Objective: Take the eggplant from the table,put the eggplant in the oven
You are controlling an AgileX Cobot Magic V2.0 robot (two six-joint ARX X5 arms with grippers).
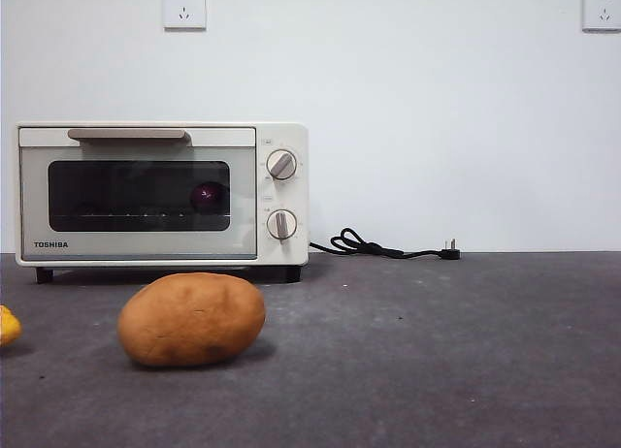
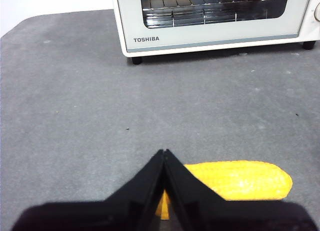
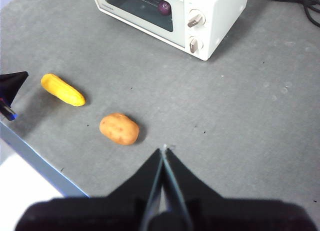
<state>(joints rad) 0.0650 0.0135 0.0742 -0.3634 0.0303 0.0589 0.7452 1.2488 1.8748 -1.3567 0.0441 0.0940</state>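
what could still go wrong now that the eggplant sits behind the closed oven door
1. The glossy dark-purple eggplant lies near the knob end of the wire rack in the cream-white Toshiba toaster oven; it might roll.
2. The black power cord lies loose behind; an arm could snag it.

Counter: matt dark grey, finely speckled, slightly rough. Oven: smooth cream-white casing with a soft sheen; dark glossy glass door; shiny metal wire rack inside. Eggplant: glossy dark purple skin behind the glass. Potato: dull tan-brown, finely pitted. Corn cob: bright yellow, bumpy. Both pairs of jaws: smooth black, matt.
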